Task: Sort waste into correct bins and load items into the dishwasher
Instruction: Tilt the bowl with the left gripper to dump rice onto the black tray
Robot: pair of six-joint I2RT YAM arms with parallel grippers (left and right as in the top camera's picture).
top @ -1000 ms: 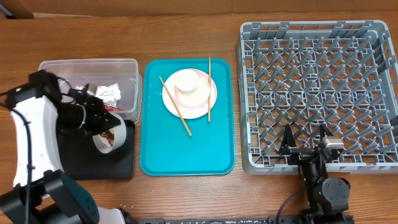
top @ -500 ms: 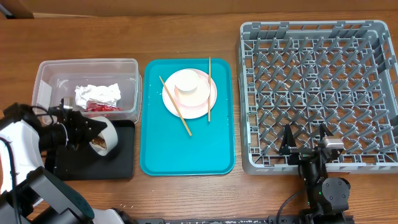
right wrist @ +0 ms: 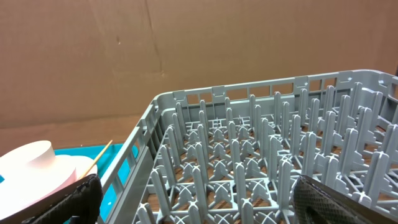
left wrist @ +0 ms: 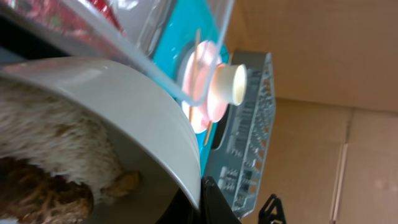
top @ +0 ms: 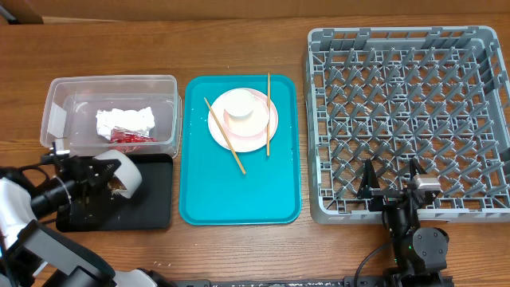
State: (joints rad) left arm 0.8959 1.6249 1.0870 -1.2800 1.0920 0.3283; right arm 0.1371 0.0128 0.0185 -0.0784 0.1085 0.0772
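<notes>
Left gripper (top: 103, 177) clamped on rim of white bowl (top: 127, 173), which is tipped on its side over shallow black rectangular tray (top: 155, 209); white rice grains (left wrist: 53, 140) and brown food scraps (left wrist: 37, 194) inside. Clear rectangular plastic tub (top: 64, 86) just behind holds crumpled white paper napkin (top: 125, 119) and crinkled red foil wrapper (top: 123, 137). Pale pink round plate (top: 267, 127) with small cream cup (top: 241, 106) sits on teal serving tray (top: 239, 195), thin wooden chopsticks (top: 231, 150) across it. Right gripper (top: 390, 177) has fingers apart, at front edge of large grey plastic dish rack (top: 406, 112).
</notes>
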